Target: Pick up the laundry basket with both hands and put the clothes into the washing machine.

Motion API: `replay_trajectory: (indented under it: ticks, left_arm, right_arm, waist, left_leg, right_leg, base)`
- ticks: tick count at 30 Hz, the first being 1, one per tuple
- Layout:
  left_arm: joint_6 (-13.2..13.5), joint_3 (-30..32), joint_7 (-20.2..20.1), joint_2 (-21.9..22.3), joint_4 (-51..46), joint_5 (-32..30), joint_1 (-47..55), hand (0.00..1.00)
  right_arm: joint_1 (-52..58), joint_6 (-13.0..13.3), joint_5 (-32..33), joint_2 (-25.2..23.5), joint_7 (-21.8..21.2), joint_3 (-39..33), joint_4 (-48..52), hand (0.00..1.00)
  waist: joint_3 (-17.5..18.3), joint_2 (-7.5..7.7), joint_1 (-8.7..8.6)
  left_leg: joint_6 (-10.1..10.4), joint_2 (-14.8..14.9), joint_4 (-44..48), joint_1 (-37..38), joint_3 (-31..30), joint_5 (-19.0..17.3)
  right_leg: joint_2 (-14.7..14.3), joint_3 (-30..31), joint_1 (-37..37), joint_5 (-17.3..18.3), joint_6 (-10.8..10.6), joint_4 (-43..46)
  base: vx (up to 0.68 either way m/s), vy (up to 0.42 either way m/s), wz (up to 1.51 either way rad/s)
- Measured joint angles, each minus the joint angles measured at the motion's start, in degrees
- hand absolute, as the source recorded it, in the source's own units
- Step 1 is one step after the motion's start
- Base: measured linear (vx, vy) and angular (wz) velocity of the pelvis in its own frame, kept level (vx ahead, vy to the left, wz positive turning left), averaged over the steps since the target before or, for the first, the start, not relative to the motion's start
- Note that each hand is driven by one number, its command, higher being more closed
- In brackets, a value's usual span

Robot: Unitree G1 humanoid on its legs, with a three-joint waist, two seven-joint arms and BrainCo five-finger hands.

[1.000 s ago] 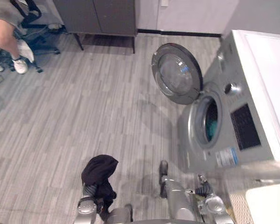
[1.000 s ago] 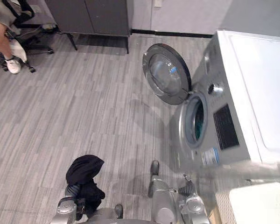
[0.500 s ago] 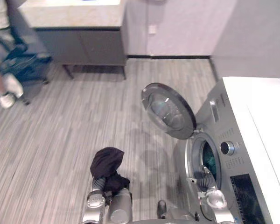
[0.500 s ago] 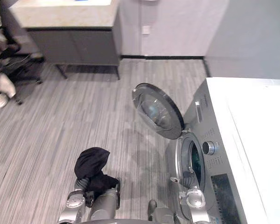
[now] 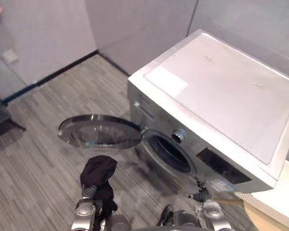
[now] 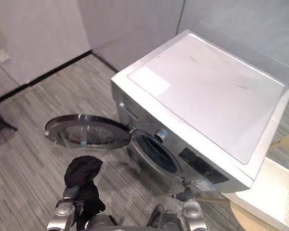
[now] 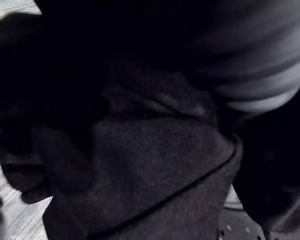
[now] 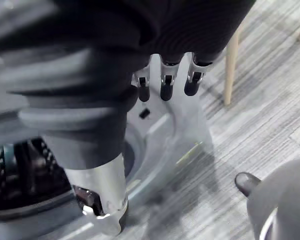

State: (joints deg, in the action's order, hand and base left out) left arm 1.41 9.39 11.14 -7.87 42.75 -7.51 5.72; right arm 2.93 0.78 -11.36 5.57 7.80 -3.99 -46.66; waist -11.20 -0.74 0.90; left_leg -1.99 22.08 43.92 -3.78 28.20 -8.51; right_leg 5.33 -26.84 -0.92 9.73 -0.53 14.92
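black crumpled cloth [image 5: 98,171] covers left hand [image 5: 88,192]; grip hidden, cannot tell. right hand [image 8: 164,86] slack, empty. best: clear the open round glass door [image 5: 100,132], then push cloth deep into the silver front-loading washing machine [image 5: 221,91] drum [image 5: 169,153].

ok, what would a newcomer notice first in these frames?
The washing machine with its wide white top dominates the right of the head views, its round door swung open to the left and the dark drum opening exposed. Nearer the robot, a black garment is bunched over the left hand; the right hand hangs open and empty by the machine's front.
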Motion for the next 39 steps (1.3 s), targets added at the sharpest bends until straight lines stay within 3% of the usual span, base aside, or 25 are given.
replay_trajectory:
  ticks: [1, 2, 3, 5, 6, 7, 8, 10, 12, 15, 17, 21, 30, 36, 39]
  left_arm:
    - [0.0, 0.2, 0.0, 0.4, 0.5, 0.0, 0.5, 1.00]
    - [0.0, 0.1, 0.0, 0.8, 0.8, 0.1, 0.7, 1.00]
    - [0.0, 0.1, 0.0, 1.2, 0.9, 0.1, 0.7, 1.00]
    - [0.0, 0.1, 0.0, 1.4, 1.0, 0.2, 0.7, 1.00]
    - [0.0, 0.1, 0.0, 1.5, 1.0, 0.2, 0.7, 1.00]
    - [0.1, 0.0, 0.0, 1.8, 1.0, 0.2, 0.9, 1.00]
    - [0.2, -0.2, 0.0, 2.2, 1.3, 0.3, 1.0, 1.00]
    - [0.1, -1.8, 0.0, 1.3, 1.7, 0.4, -0.6, 1.00]
    - [0.0, -3.4, 0.0, 1.0, 1.3, 0.6, -1.7, 1.00]
    - [0.1, -4.8, 0.1, 2.1, -0.7, 1.0, -2.4, 1.00]
    - [0.1, -4.9, 0.2, 3.2, -2.9, 2.6, -2.4, 1.00]
    - [-0.1, -6.2, 1.9, 3.8, -8.6, 4.9, -7.7, 1.00]
    - [0.4, -12.3, 5.7, 4.9, -33.8, 8.0, -20.6, 1.00]
    - [0.5, -15.9, 8.6, 3.7, -41.3, 8.0, -33.6, 1.00]
    - [0.5, -16.4, 11.0, -0.1, -41.7, 8.0, -42.8, 1.00]
  right_arm:
    - [-0.4, 0.0, 0.3, 0.4, 0.0, -0.1, 0.0, 0.00]
    - [-0.6, -0.1, 0.4, 0.7, 0.1, -0.1, 0.0, 0.00]
    - [-0.8, -0.2, 0.6, 0.9, 0.1, -0.7, -0.6, 0.00]
    - [-0.8, -0.4, 1.0, 0.8, 0.9, -2.0, -2.3, 0.00]
    - [-0.8, -0.6, 1.3, 0.5, 1.0, -2.4, -2.5, 0.00]
    - [-0.9, -0.8, 1.7, 0.8, 1.2, -3.4, -2.5, 0.00]
    - [-0.8, -0.8, 1.8, 1.3, 1.5, -3.5, -3.0, 0.00]
    - [-0.8, -0.9, 1.9, 0.4, 2.0, -3.5, -3.6, 0.00]
    - [-0.3, -0.9, 2.3, 0.5, 2.1, -3.6, -3.4, 0.00]
    - [-1.9, -0.5, 2.8, 0.4, 2.4, -3.9, -1.0, 0.00]
    - [-4.8, 0.1, 2.9, 0.3, 3.4, -3.1, 1.6, 0.00]
    - [-7.6, -0.9, 3.0, 0.2, 4.8, -2.0, 7.0, 0.00]
    - [-10.6, -1.1, 4.8, -2.8, 9.7, -2.0, 28.3, 0.00]
    - [-12.7, -0.7, 5.2, -2.6, 11.5, -4.5, 32.3, 0.00]
    - [-12.7, -0.6, 5.6, -3.0, 12.2, -4.5, 32.3, 0.00]
  waist:
    - [-0.6, 0.79, 0.30]
    - [-0.7, 0.66, 0.49]
    - [-1.0, 0.74, 0.61]
    - [-1.2, 0.99, 1.66]
    - [-1.2, 0.98, 1.73]
    - [-1.3, -0.23, 1.68]
    - [-2.1, -1.17, 1.76]
    - [-2.6, 0.94, 1.20]
    - [-3.6, 1.64, 1.03]
    - [-6.0, 0.51, 1.53]
    - [-7.4, -0.09, 1.78]
    - [-10.7, -0.57, 1.31]
    - [-16.0, 0.77, -0.06]
    - [-18.5, 1.37, -0.22]
    - [-19.2, 1.91, -1.81]
  left_leg:
    - [-0.1, -0.7, 5.6, -3.4, -4.9, -0.3]
    - [1.9, -2.0, 5.9, -4.9, -7.6, -3.8]
    - [3.5, -4.1, 4.1, -6.9, -10.9, -6.6]
    - [4.4, -7.3, -3.3, -9.9, -16.4, -7.5]
    - [4.7, -8.4, -6.5, -10.5, -18.9, -7.4]
    - [8.0, -10.8, -16.2, -10.1, -25.0, -4.0]
    - [8.6, -11.3, -20.1, -9.6, -28.7, 0.7]
    - [7.8, -13.7, -18.3, -9.6, -28.4, 0.1]
    - [6.8, -14.3, -15.4, -10.6, -27.8, -1.3]
    - [6.2, -12.8, -5.8, -14.5, -24.9, -6.7]
    - [6.0, -9.1, 3.1, -20.9, -21.0, -11.6]
    - [5.7, -4.5, 15.9, -31.7, -17.1, -16.7]
    - [5.5, 2.3, 37.3, -58.8, -18.7, -20.7]
    - [5.8, 3.8, 47.1, -69.7, -21.9, -22.4]
    - [5.7, 3.9, 49.5, -72.9, -22.9, -22.4]
  right_leg:
    - [0.2, 3.2, 1.2, 0.0, 0.0, -1.1]
    - [0.4, 5.1, 1.4, 0.0, 0.0, -1.3]
    - [0.7, 7.5, 1.6, 0.0, 0.0, -1.3]
    - [0.9, 12.0, 1.8, -0.2, -0.2, -1.1]
    - [0.9, 13.1, 2.0, -0.3, -0.4, -1.0]
    - [0.5, 15.1, 2.8, 0.2, -2.1, -0.8]
    - [-0.5, 17.5, 2.8, 2.1, -4.5, 0.4]
    - [1.7, 19.3, 1.8, 3.1, -4.8, 2.4]
    - [3.2, 20.0, 0.0, 4.4, -5.0, 6.6]
    - [3.0, 24.8, -8.0, 7.7, -6.3, 19.5]
    - [1.6, 29.8, -18.1, 11.4, -7.7, 28.7]
    - [-0.5, 35.2, -33.8, 16.0, -8.7, 43.0]
    - [-5.3, 39.0, -64.9, 17.2, -8.8, 64.7]
    - [-7.3, 39.7, -76.0, 18.9, -9.3, 75.1]
    - [-7.4, 39.7, -79.1, 18.9, -9.4, 77.8]
  base:
    - [0.21, 0.049, -1.33]
    - [0.20, 0.089, -1.29]
    - [0.24, 0.116, -1.20]
    - [0.20, 0.149, -1.18]
    - [0.16, 0.191, -1.12]
    - [0.20, 0.276, -1.10]
    - [0.18, 0.304, -0.93]
    - [0.17, 0.267, -0.21]
    - [0.06, 0.114, -0.02]
    - [-0.10, 0.114, -0.63]
    - [-0.24, 0.042, -1.33]
    - [-0.26, -0.040, -0.86]
    - [-0.17, -0.050, -0.36]
    - [-0.04, -0.073, -0.04]
    - [-0.02, -0.040, 0.02]
